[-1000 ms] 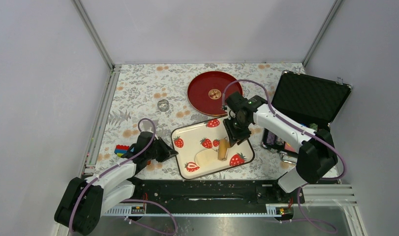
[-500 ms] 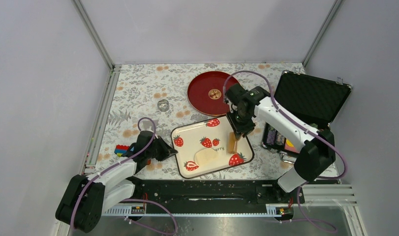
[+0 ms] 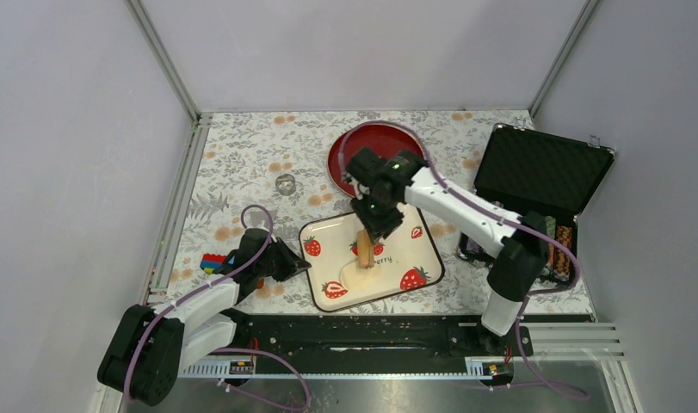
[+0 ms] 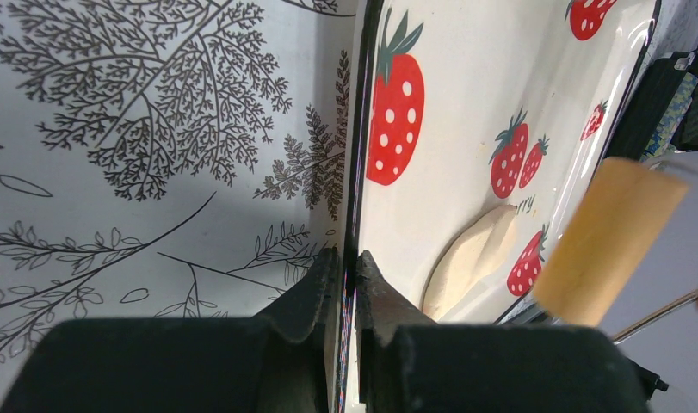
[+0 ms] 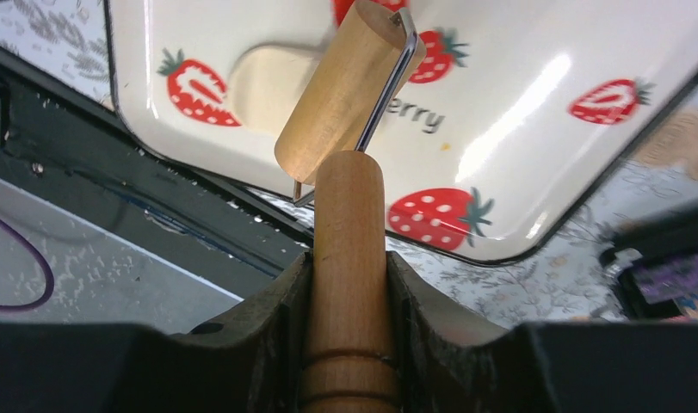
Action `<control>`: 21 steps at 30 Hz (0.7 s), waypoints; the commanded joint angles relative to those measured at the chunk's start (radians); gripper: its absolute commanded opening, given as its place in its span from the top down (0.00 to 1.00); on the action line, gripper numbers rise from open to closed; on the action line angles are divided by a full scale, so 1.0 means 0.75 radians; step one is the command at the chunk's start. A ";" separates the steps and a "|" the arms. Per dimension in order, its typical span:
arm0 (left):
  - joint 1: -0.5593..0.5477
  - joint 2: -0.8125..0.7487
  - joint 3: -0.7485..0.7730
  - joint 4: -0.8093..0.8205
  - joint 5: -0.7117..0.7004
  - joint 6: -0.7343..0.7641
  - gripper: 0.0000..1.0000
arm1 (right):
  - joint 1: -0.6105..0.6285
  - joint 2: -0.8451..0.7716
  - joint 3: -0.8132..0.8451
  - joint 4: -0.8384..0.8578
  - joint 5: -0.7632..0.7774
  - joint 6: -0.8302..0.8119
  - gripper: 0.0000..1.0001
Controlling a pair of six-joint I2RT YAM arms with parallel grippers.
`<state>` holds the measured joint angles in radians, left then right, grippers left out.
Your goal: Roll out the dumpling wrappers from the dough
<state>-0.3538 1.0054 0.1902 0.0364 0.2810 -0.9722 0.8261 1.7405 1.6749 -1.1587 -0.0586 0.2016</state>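
Currently the dough (image 3: 352, 277) lies as a flattened, pale patch on the strawberry tray (image 3: 418, 249), in the tray's near-left part beside a printed strawberry. The right gripper (image 3: 377, 225) hangs over the middle of the tray, farther from the arm bases than the dough. Its fingers are clamped on the handle of the wooden roller (image 3: 365, 249). The barrel slants down from the gripper toward the dough, and its lower end reaches the dough's far-right edge. Whether the barrel touches the dough cannot be told.

From the right wrist, the right gripper (image 5: 349, 267) squeezes the handle from both sides. A wire yoke joins the handle to the wooden roller (image 5: 345, 95), and the dough (image 5: 263, 77) shows just beyond the barrel on its left side.

The left gripper (image 3: 295, 265) lies low on the bench (image 3: 242, 163) at the tray's left edge, well to the left of the dough. From the left wrist, the left gripper (image 4: 345, 267) is pressed together on the thin rim of the strawberry tray (image 4: 448, 129), one finger outside it and one inside. The dough (image 4: 470, 258) lies farther across the tray from these fingers, apart from them, and the wooden roller (image 4: 608, 241) is blurred to its right.

A red plate (image 3: 375, 142), partly hidden by the right arm, sits beyond the tray.
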 commanded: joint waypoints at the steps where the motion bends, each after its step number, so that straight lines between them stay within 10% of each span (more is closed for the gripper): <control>1: 0.015 0.014 0.043 0.046 -0.064 0.002 1.00 | 0.123 0.055 0.072 0.020 -0.040 0.066 1.00; 21: 0.014 0.018 0.045 0.047 -0.058 0.006 1.00 | 0.306 0.201 -0.036 0.135 0.044 0.084 1.00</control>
<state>-0.3538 1.0119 0.1917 0.0437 0.2813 -0.9684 1.0344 1.8919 1.6798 -1.0866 -0.0589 0.2661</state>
